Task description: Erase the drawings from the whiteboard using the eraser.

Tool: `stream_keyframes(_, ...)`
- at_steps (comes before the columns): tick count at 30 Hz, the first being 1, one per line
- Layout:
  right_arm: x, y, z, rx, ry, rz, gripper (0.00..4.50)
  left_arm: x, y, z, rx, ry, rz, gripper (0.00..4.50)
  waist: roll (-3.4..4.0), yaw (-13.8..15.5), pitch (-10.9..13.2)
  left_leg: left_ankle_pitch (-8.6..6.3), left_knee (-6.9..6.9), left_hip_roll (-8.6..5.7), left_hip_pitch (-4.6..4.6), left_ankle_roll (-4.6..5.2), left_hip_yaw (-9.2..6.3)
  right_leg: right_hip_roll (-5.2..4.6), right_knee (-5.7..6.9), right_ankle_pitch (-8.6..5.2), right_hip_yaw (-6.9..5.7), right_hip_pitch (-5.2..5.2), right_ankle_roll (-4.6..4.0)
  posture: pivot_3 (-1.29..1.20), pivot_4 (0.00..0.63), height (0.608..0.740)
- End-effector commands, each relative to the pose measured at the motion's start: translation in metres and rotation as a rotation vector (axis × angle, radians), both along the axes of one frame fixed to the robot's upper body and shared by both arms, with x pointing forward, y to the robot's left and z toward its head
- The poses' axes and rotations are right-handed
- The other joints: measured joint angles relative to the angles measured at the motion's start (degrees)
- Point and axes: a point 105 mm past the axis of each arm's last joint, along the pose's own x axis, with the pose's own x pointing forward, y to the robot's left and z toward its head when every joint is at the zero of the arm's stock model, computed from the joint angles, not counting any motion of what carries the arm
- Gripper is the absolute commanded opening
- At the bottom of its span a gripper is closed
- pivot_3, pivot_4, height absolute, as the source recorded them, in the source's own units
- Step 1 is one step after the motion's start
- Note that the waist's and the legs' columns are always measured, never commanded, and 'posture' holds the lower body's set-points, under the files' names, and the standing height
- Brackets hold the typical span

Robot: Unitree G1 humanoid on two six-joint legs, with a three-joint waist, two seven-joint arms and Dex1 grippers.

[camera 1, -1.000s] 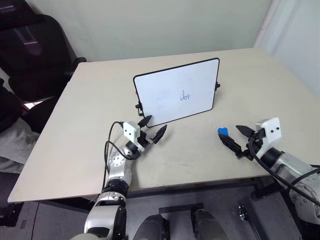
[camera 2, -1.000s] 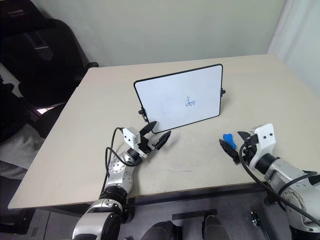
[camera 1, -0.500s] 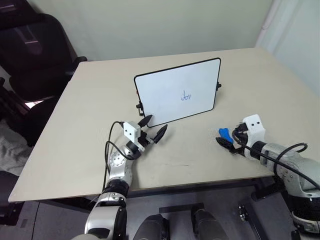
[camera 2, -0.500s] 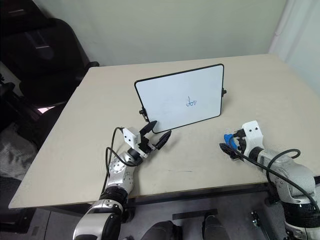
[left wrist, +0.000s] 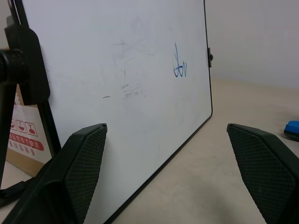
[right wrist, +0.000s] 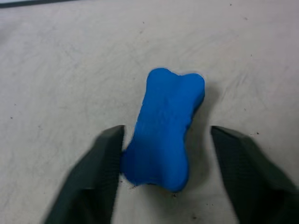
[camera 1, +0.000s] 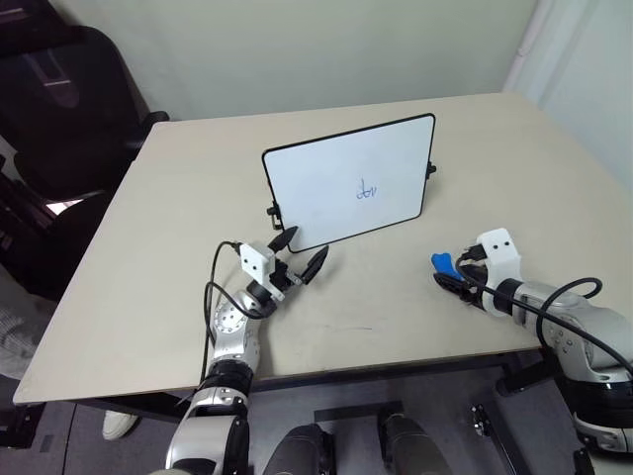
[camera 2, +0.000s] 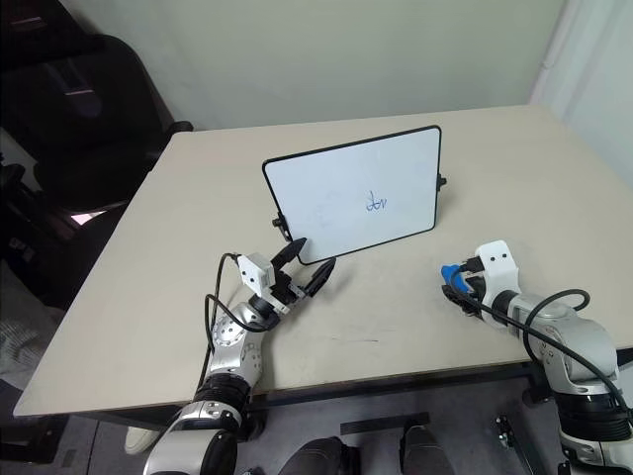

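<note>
The whiteboard (camera 1: 346, 183) stands upright on the table, black-framed, with the small blue drawings (camera 1: 366, 190) right of its centre; they also show in the left wrist view as drawings (left wrist: 179, 66). My left gripper (camera 1: 302, 252) is open just in front of the board's lower left corner, not touching it. The blue eraser (camera 1: 442, 262) lies flat on the table to the board's right. My right gripper (camera 1: 447, 276) is down at it, and its fingers straddle the eraser (right wrist: 163, 128). One finger (right wrist: 105, 154) touches the eraser's side, and a gap remains on the other side.
The beige table (camera 1: 178, 218) has bare surface left of and in front of the board. A black chair (camera 1: 69, 99) stands beyond the table's far left corner. A labelled cardboard box (left wrist: 23, 140) shows behind the board's stand.
My right gripper came down and forward to the eraser and its fingers narrowed around it. The left arm and the board stayed put.
</note>
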Motion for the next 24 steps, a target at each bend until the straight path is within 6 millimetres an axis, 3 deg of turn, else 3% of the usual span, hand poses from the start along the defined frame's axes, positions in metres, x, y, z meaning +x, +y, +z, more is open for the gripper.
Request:
stream_keyframes(1,-0.003,0.002,0.007,-0.007,-0.02,0.027,2.56,-0.005,0.004,-0.009,-0.026,0.025,0.02,4.5,0.0,0.0,0.0,-0.01,-0.01,0.0,0.0,0.0,0.0,0.0,0.0,-0.02,0.0,0.0,0.0,0.0,0.15,0.726)
stream_keyframes(5,-0.006,0.004,0.006,0.003,-0.014,0.046,2.56,-0.006,0.007,-0.009,-0.025,0.028,0.024,4.5,0.01,-0.1,0.0,-0.06,-0.03,0.01,0.0,0.0,0.01,0.01,0.0,-0.05,0.0,-0.03,0.01,0.0,0.15,0.726)
stream_keyframes(8,-0.006,0.005,0.01,0.013,-0.032,0.053,1.97,-0.006,0.009,-0.009,-0.024,0.032,0.025,4.5,0.01,-0.2,0.0,-0.08,-0.03,0.01,0.0,0.0,0.01,0.01,0.0,-0.07,0.0,-0.03,0.01,0.0,0.15,0.726)
stream_keyframes(11,-0.005,0.004,0.014,0.011,-0.048,0.044,1.02,-0.005,0.009,-0.01,-0.023,0.037,0.027,4.5,0.01,-0.3,0.0,-0.08,-0.04,0.02,0.0,0.0,0.01,0.01,0.01,-0.07,0.0,-0.05,0.0,0.0,0.15,0.726)
stream_keyframes(19,-0.008,0.0,0.022,-0.017,-0.066,0.07,1.02,-0.003,0.009,-0.012,-0.021,0.047,0.029,4.5,0.01,-0.3,0.0,-0.08,-0.03,0.02,0.01,0.0,0.01,0.02,0.01,-0.07,0.0,-0.04,0.0,0.0,0.15,0.726)
stream_keyframes(24,-0.003,0.024,0.066,0.01,-0.214,0.145,1.02,0.0,0.01,-0.012,-0.019,0.051,0.032,4.5,0.05,-0.6,0.0,-0.07,-0.02,0.02,0.02,-0.01,0.03,0.02,0.04,-0.04,0.01,-0.05,-0.05,0.0,0.15,0.726)
